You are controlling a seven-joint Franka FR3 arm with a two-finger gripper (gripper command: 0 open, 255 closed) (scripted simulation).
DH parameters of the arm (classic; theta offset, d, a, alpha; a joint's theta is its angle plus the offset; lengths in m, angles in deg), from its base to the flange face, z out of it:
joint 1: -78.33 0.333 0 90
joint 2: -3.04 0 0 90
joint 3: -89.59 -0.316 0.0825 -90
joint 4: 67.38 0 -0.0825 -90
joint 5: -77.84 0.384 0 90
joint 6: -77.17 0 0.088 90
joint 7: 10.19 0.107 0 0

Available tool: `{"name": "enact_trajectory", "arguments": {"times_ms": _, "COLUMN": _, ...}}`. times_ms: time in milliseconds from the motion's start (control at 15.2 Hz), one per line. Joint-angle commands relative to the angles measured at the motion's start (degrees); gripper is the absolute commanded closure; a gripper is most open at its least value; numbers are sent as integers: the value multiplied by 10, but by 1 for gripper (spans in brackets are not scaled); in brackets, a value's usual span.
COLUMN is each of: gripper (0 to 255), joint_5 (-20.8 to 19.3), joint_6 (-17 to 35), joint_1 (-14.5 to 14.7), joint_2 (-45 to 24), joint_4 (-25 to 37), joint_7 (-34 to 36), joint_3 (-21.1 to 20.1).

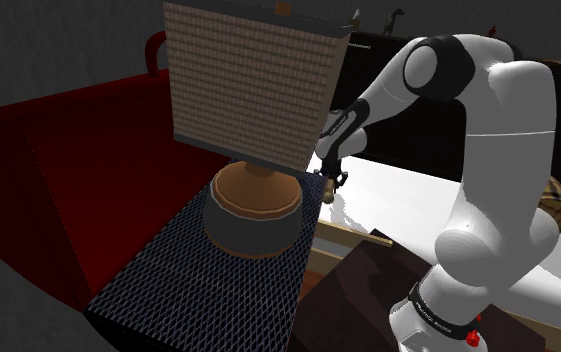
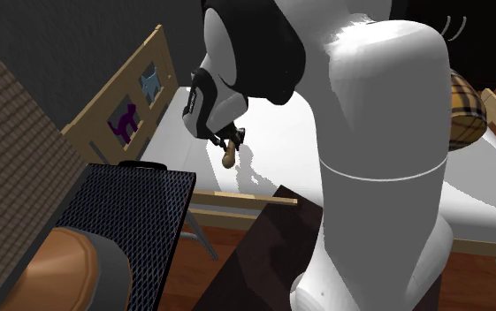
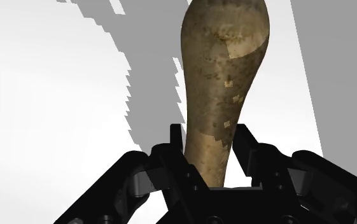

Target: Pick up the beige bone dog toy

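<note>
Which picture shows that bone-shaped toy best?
The wrist view: the beige mottled bone-shaped toy looms large, clasped between the black fingers. In the shoulder and second exterior views it looks tiny, hanging from them.

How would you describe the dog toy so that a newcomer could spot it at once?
Find the big lamp on the dark side table; beside it lies a white surface. Over that, the black gripper clasps the toy: a mottled beige, knob-ended bone, the only thing held.
</note>
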Motion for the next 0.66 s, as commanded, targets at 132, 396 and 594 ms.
{"name": "enact_trajectory", "arguments": {"times_ms": 132, "gripper": 255, "joint_5": 0, "joint_6": -24, "joint_1": 2, "joint_2": 29, "joint_4": -5, "joint_7": -2, "joint_3": 0}}
{"name": "enact_trajectory", "arguments": {"times_ms": 396, "gripper": 255, "joint_5": 1, "joint_6": -48, "joint_1": 2, "joint_2": 54, "joint_4": -6, "joint_7": -6, "joint_3": 0}}
{"name": "enact_trajectory", "arguments": {"times_ms": 594, "gripper": 255, "joint_5": 1, "joint_6": -56, "joint_1": 3, "joint_2": 62, "joint_4": -6, "joint_7": -7, "joint_3": 0}}
